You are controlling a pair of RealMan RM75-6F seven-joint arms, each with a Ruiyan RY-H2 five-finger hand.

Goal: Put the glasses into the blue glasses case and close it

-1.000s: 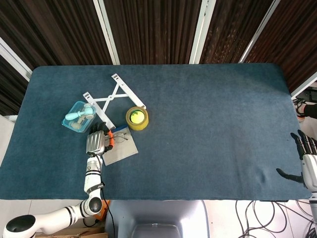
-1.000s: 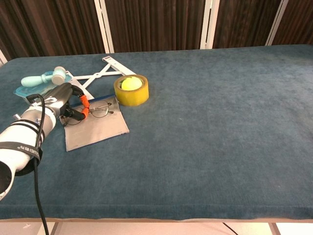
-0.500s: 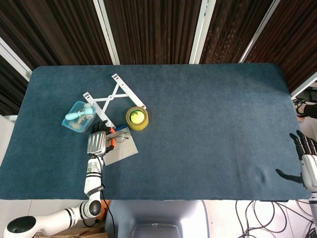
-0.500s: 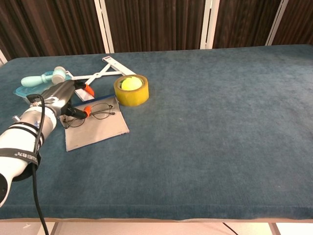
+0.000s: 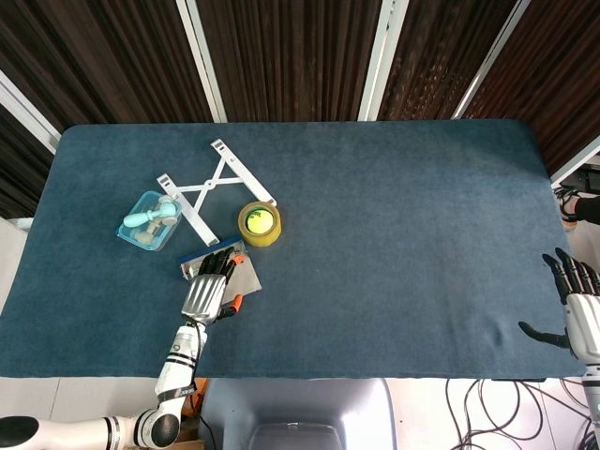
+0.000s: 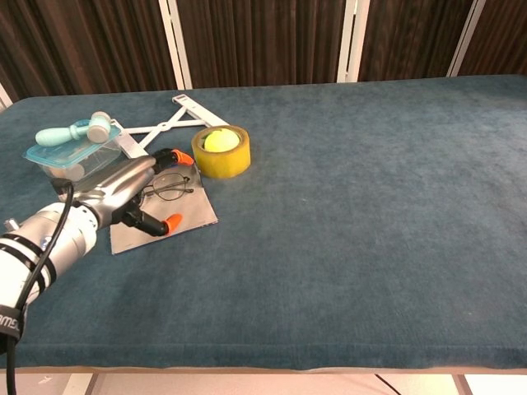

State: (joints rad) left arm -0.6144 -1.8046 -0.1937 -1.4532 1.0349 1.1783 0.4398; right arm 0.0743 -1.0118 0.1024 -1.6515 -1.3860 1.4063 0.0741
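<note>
Judging by their thin wire frame, the glasses (image 6: 168, 187) are light, springy and easy to bend, with lenses that would scratch or smear under a fingertip. I would take them at the bridge or where a temple meets the rim, pinching softly and keeping off the lenses.

They look dark-framed and fine, with rounded clear lenses, lying flat and folded on the grey inner face of the blue glasses case (image 6: 183, 220). The case lies open left of the desk's middle; in the head view only a strip of blue shows at its far edge. A yellow tape roll (image 6: 221, 151) stands just beside the case's far right corner.

My left hand (image 6: 136, 193) hovers over the left part of the case, fingers spread and stretched toward the glasses, thumb apart below; it grips nothing, though whether a fingertip touches the frame I cannot tell. My right hand (image 5: 579, 305) waits off the desk's right edge, fingers apart and empty.
</note>
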